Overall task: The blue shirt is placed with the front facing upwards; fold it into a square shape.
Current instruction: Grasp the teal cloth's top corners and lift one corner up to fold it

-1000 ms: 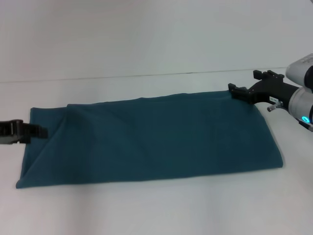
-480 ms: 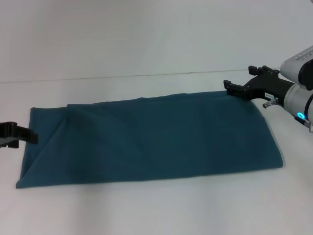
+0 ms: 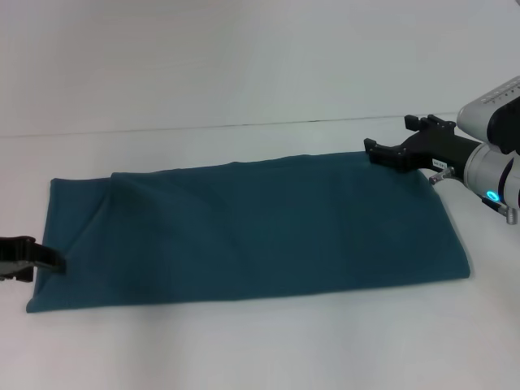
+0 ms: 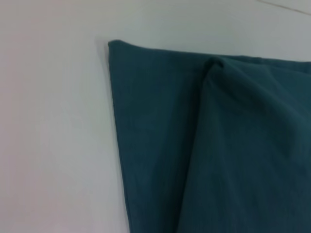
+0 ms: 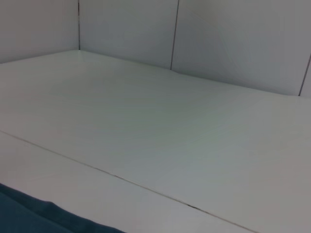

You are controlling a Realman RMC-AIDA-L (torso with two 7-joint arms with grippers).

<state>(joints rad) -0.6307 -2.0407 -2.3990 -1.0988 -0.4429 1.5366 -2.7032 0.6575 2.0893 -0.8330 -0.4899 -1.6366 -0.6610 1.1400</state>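
**Folded blue shirt flanked by two grippers**

The blue shirt (image 3: 252,231), folded into a long band, lies flat on the white table (image 3: 260,349), no lettering showing. At its near left corner sits the left gripper (image 3: 49,258); finger state cannot be told. At the far right corner the right gripper (image 3: 396,140) hovers, fingers apart, holding nothing.
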